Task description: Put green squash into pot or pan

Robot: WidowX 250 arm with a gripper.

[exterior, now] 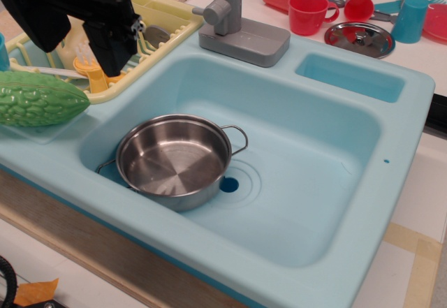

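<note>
At the left edge of the frame lies the light-green, bumpy plastic toy squash (38, 98), an elongated oval resting on a pale translucent flat piece (43, 133) on the ledge of the light-blue plastic toy sink (391, 112). Its pointed right end aims toward the basin. Above it, in the upper left of the frame, hangs the black robot gripper (112, 60); its fingers point downward over the pale-yellow dish rack (171, 22), up and to the right of the squash and apart from it. The dark shape hides the tips, so whether the fingers are apart or together cannot be told, though nothing seems held between them.

In the basin, lower centre-left of the frame, sits the round, shallow, shiny stainless-steel pot (173, 161) with thin wire loop handles. It leans slightly, its near side by the basin's front wall, just beside the dark-blue drain hole (229, 184). The pot lies below and to the right of the squash, well apart from the gripper.

A grey toy faucet (237, 25) stands at the top centre behind the basin. At the upper right, on the white tabletop (419, 189), are red plastic cups (307, 11), teal cups (410, 18) and a flat round steel lid with a knob (360, 38). An orange utensil (94, 74) stands in the rack just below the gripper.
</note>
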